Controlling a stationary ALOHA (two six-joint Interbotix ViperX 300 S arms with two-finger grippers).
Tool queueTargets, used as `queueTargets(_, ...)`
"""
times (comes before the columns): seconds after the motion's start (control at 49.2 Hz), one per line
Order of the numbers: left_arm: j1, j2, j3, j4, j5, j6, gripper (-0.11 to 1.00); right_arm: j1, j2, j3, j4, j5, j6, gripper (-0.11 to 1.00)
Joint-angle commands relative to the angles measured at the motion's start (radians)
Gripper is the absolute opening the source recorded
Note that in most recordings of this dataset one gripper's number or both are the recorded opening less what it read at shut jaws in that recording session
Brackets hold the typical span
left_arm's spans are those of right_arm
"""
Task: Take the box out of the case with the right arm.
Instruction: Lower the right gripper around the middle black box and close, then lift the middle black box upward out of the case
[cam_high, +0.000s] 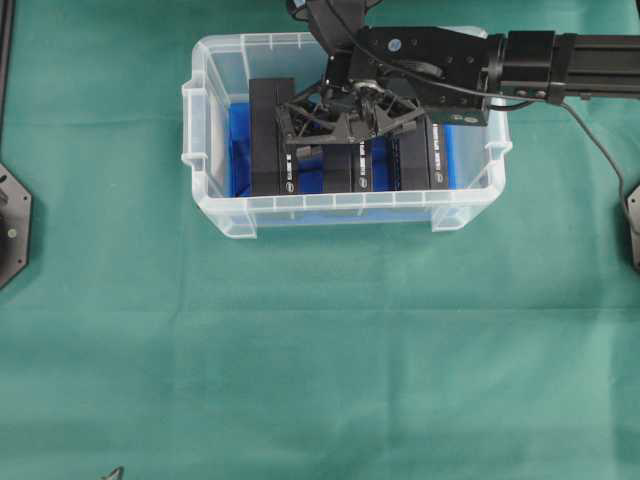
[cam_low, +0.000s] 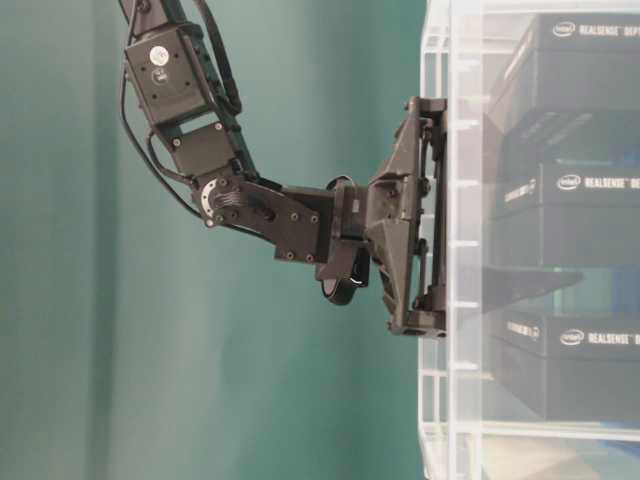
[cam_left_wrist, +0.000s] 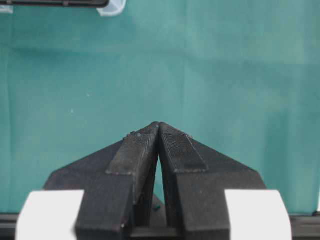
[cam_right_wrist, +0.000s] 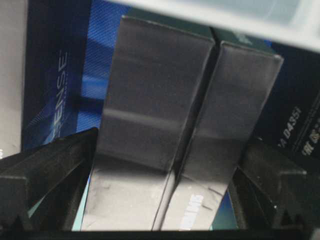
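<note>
Right gripper is hovering wide open, empty, inside the case at upper centre, straddling one upright black box. It looks stiff, smooth, light; best pinched across the flat sides.

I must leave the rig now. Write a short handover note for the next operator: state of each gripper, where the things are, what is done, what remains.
Right gripper: open, lowered into the large clear plastic case, its fingers on either side of one upright black box. No grip is visible yet.
Left gripper: shut, empty, over the bare green cloth, away from the case.
Case: on the green cloth, with several black boxes inside on its blue lining.
Done: the right arm has reached the boxes.
Left: close on one box, lift it clear of the rim, set it outside. Check that the fingers take only one.
</note>
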Motion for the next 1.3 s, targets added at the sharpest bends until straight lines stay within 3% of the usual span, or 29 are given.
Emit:
queueTargets(0.0, -0.003, 0.003, -0.018, 0.003, -0.003, 0.002, 0.00, 0.006, -0.020, -0.009, 0.018, -0.003, 0.009, 0.96)
queueTargets(0.264, -0.003, 0.003, -0.020, 0.005, -0.003, 0.002, 0.00, 0.015, -0.020, -0.011, 0.034, -0.002, 0.084, 0.92)
queueTargets(0.325, -0.003, 0.002, -0.018, 0.005, -0.003, 0.002, 0.00, 0.017, -0.018, -0.011, 0.032, -0.002, 0.086, 0.86)
queueTargets(0.427, -0.003, 0.003, -0.018, 0.005, -0.003, 0.002, 0.00, 0.017, -0.018, -0.018, 0.028, -0.002, 0.089, 0.66)
queueTargets(0.914, -0.003, 0.002, -0.018, 0.005, -0.003, 0.002, 0.00, 0.017, -0.041, -0.069, 0.009, 0.074, 0.091, 0.66)
queueTargets(1.178, -0.003, 0.002, -0.018, 0.005, -0.003, 0.002, 0.00, 0.017, -0.083, -0.218, -0.035, 0.268, 0.091, 0.67)
queueTargets(1.28, -0.003, 0.002, -0.018, 0.005, -0.003, 0.002, 0.00, 0.020, -0.086, -0.305, -0.077, 0.370, 0.091, 0.67)
